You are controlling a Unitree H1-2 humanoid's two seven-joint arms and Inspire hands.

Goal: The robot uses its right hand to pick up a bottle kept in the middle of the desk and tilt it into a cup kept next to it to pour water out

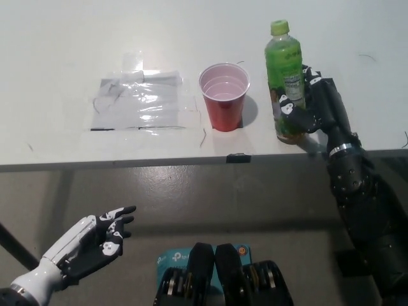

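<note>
On the white desk [64, 51], near its front edge, the black right hand [312, 108] is wrapped around the lower half of a green-capped clear plastic bottle of green liquid [285, 70], which stands upright with its base on or just above the surface. Just to the bottle's left, apart from it, stands an open red plastic cup [224, 95] with a pale inside. Further left, a patch of clear tape [140, 99] is stuck flat to the desk. Below the desk edge, the white left hand [89, 239] rests at the lower left, fingers spread and holding nothing.
</note>
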